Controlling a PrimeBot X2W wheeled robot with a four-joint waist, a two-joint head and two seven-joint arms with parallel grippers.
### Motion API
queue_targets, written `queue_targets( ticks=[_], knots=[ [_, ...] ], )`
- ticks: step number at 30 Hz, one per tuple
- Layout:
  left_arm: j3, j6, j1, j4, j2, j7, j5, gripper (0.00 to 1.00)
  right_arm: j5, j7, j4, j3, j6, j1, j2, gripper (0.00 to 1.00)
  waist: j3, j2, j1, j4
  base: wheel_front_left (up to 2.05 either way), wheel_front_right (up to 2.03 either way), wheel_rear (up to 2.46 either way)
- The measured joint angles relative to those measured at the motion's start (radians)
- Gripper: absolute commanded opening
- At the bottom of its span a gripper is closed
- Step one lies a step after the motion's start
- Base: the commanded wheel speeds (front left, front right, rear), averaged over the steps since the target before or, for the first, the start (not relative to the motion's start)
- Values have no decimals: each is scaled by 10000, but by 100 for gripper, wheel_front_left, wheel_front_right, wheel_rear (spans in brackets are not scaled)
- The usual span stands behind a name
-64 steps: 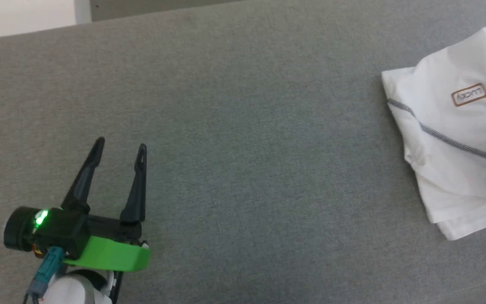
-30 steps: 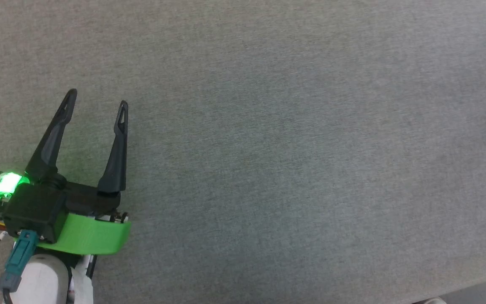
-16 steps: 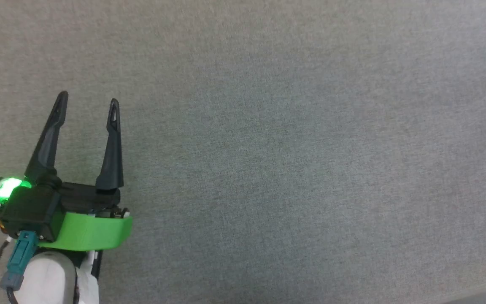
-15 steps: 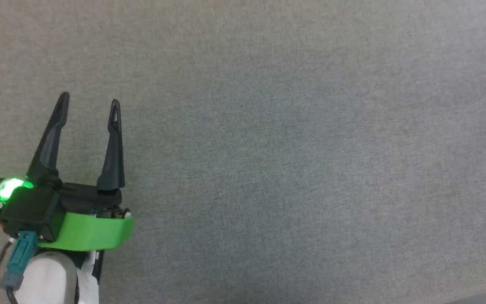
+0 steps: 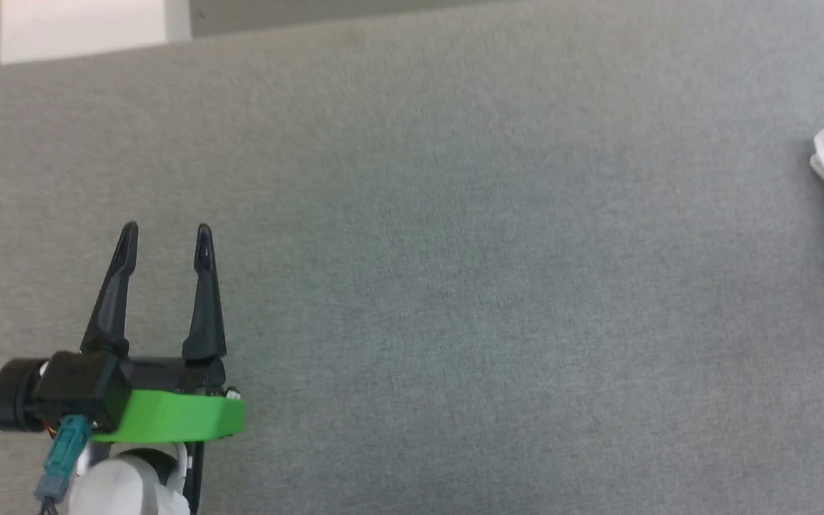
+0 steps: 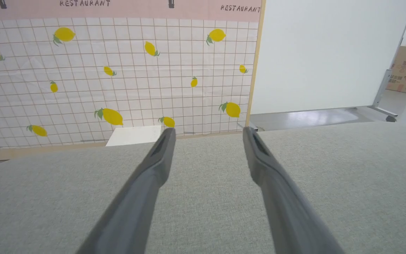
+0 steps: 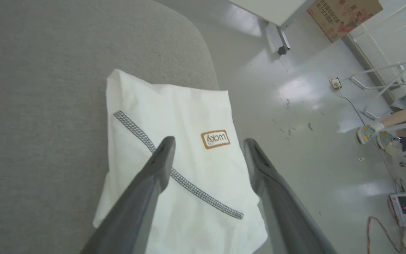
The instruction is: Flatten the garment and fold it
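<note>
I see the shirt (image 7: 174,106) lying folded at the table's (image 7: 30,88) rounded corner, its label (image 7: 215,139) facing up. My right gripper (image 7: 209,141) is over it, fingers spread wide and holding nothing. My left gripper (image 5: 166,232) is over bare table, well apart from the shirt, fingers also wide.

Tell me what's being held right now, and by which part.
Nothing. The left gripper is open over the table; the right gripper is open too, with the folded shirt lying free before it.
</note>
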Motion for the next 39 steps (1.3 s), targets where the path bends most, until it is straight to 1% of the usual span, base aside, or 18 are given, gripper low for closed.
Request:
queue_targets(
  ticks=[4,11,13,16,19,23,25,28,33,39],
  knots=[
    [29,163,151,251,-123,-178,29,100,29,-430,-922,-943,0,657,984,100,-587,0,0,167,0,0,0],
    [-138,161,626,633,-194,-295,71,100,6,-1018,-3231,-2215,-2,1897,2932,100,-1535,0,0,537,0,0,0],
    [-173,163,753,734,-215,-297,67,100,-94,-1175,-3917,-2418,-2,2368,3507,100,-1778,0,0,677,0,0,0],
    [-221,163,894,884,-234,-341,58,100,-201,-1419,-4746,-2474,-2,3079,4194,100,-2089,0,0,894,0,0,0],
    [-280,161,1061,1081,-240,-341,52,100,-265,-1739,-5356,-2543,-2,3638,4811,100,-2394,0,0,1091,0,0,0],
    [-378,148,1324,1335,-278,-349,-21,100,-523,-2174,-5869,-2694,-2,4239,5676,100,-2824,0,0,1303,0,0,0],
    [-470,144,1465,1409,-337,-351,-33,100,-604,-2372,-6038,-2788,-2,4620,5937,100,-3035,0,0,1395,0,0,0],
    [-608,138,1691,1586,-407,-351,-46,100,-775,-2708,-6241,-2725,-2,5333,6078,100,-3358,0,0,1528,0,0,0],
    [-865,138,2013,1912,-397,-351,23,100,-1147,-3039,-6343,-2318,-4,6335,6171,100,-3828,0,-1,1683,0,0,0],
    [-1099,144,2127,2163,-405,-380,169,100,-1118,-3229,-6226,-1983,-4,6807,6184,100,-4153,0,-1,1752,0,0,0]
  ],
)
